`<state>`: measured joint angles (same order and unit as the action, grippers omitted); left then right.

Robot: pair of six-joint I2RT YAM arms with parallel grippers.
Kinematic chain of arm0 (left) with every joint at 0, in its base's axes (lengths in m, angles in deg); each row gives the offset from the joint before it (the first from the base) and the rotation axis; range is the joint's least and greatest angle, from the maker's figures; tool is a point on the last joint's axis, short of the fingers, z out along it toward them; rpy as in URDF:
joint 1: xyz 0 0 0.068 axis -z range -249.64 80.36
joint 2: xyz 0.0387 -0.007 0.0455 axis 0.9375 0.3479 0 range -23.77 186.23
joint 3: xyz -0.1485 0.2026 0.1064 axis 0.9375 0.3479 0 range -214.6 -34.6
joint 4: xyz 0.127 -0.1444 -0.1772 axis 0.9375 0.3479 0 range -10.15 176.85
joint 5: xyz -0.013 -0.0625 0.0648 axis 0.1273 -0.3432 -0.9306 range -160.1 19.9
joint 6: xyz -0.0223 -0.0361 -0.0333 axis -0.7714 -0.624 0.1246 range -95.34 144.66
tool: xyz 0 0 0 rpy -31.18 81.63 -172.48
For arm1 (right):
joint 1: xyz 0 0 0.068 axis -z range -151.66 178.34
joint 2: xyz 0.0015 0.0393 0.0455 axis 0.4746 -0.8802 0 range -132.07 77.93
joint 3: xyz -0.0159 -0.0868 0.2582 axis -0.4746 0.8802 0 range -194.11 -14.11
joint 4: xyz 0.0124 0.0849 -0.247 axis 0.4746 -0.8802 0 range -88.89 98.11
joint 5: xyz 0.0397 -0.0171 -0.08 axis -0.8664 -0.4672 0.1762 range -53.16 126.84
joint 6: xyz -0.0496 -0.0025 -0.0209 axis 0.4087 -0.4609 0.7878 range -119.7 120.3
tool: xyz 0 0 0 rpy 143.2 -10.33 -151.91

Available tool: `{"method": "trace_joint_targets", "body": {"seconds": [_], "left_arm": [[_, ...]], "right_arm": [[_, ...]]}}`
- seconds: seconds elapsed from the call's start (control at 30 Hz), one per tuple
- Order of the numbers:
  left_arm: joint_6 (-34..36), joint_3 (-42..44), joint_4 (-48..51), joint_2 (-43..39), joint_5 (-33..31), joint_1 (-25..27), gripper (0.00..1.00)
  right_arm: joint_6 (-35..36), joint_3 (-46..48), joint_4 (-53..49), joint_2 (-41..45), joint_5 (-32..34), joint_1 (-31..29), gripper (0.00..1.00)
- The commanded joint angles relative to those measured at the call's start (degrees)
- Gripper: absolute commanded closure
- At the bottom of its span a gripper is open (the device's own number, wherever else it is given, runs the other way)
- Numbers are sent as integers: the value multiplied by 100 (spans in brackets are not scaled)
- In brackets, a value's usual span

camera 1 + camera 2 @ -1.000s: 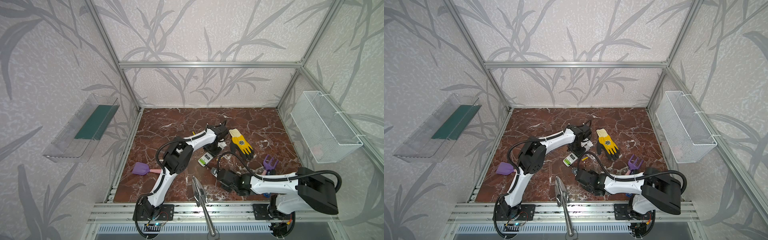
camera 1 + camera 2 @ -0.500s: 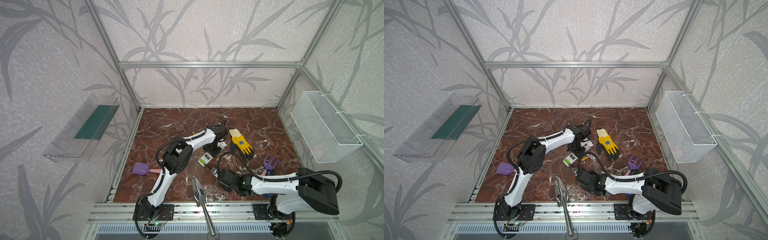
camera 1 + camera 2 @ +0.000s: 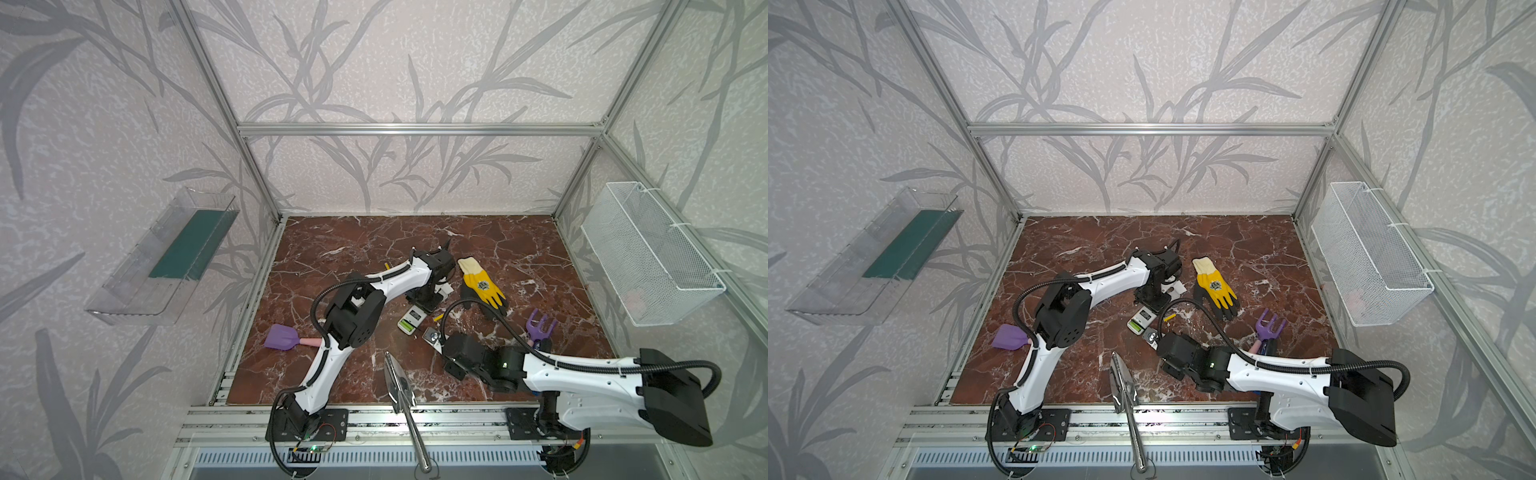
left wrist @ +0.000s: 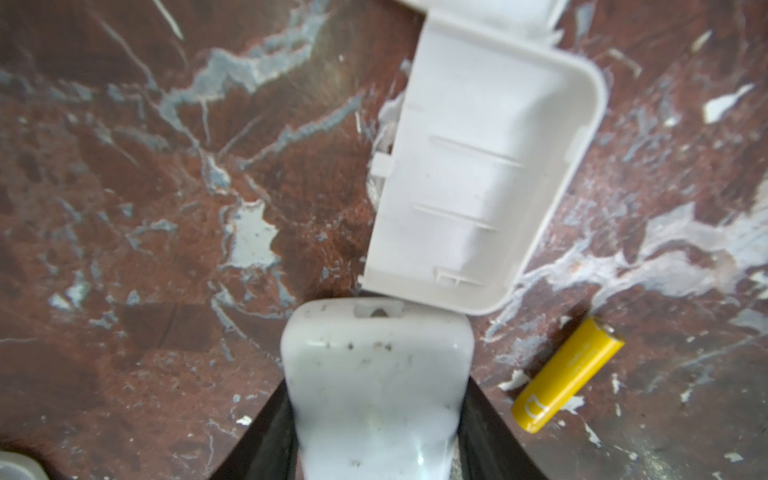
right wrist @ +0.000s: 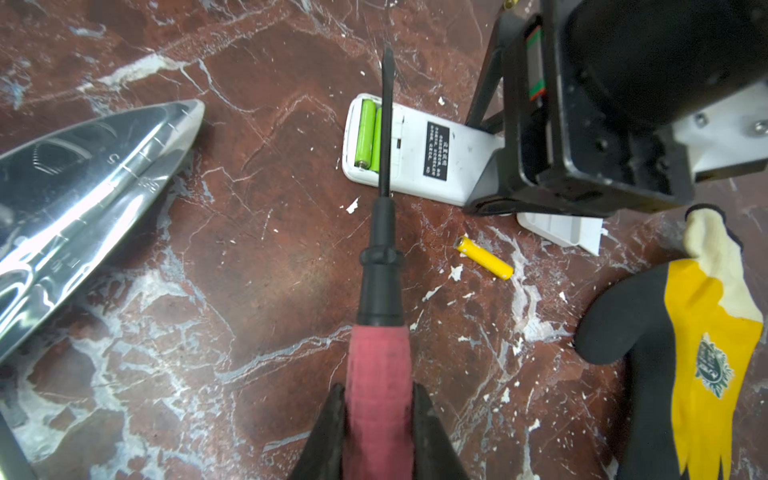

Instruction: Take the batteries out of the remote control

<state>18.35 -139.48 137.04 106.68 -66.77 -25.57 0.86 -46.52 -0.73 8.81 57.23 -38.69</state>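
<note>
Bright, even light; shadows on the worktop point(image 3: 332, 249) are soft. Glare streaks the metal trowel point(image 5: 83, 174). The white remote point(image 4: 374, 395) nearest the left wrist lens is blurred; both top views bow at their edges.

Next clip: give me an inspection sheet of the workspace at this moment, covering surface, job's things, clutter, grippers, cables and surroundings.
Surface: red-brown marble tabletop, scattered white chips.
Job's things: white remote lies back up, compartment open, two green batteries inside; one yellow battery loose on the tabletop; battery cover off, lying by the remote's end.
Clutter: yellow-black glove, purple rake, purple scoop, metal trowel.
Grippers: left gripper fingers clamp the remote; right gripper shut on the screwdriver, blade over the green batteries, contact unclear.
Cables: left arm's hose and right arm's hose loop freely.
Surroundings: clear wall shelf, white wire basket, leaf-patterned walls.
</note>
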Motion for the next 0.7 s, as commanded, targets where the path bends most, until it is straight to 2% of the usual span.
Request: {"method": "trace_joint_targets", "body": {"seconds": [0.0,0.1,0.13,0.17,0.3,0.5,0.67], "left_arm": [[-196,293,-85,366,482,140,48],[-114,224,-78,248,541,141,36],[-80,193,-80,196,554,135,26],[-72,173,-81,154,556,131,20],[39,16,-41,-23,689,114,1],[195,-129,-100,-475,991,-61,1],[271,-210,-177,-783,1005,-333,1]], "right_arm": [[141,-117,112,89,39,14,100],[324,-113,197,116,21,14,100],[400,-92,253,140,-5,13,100],[470,-69,286,152,1,14,100],[855,-29,358,295,-3,31,100],[1242,4,279,683,-321,217,100],[1330,64,195,889,-516,508,100]]}}
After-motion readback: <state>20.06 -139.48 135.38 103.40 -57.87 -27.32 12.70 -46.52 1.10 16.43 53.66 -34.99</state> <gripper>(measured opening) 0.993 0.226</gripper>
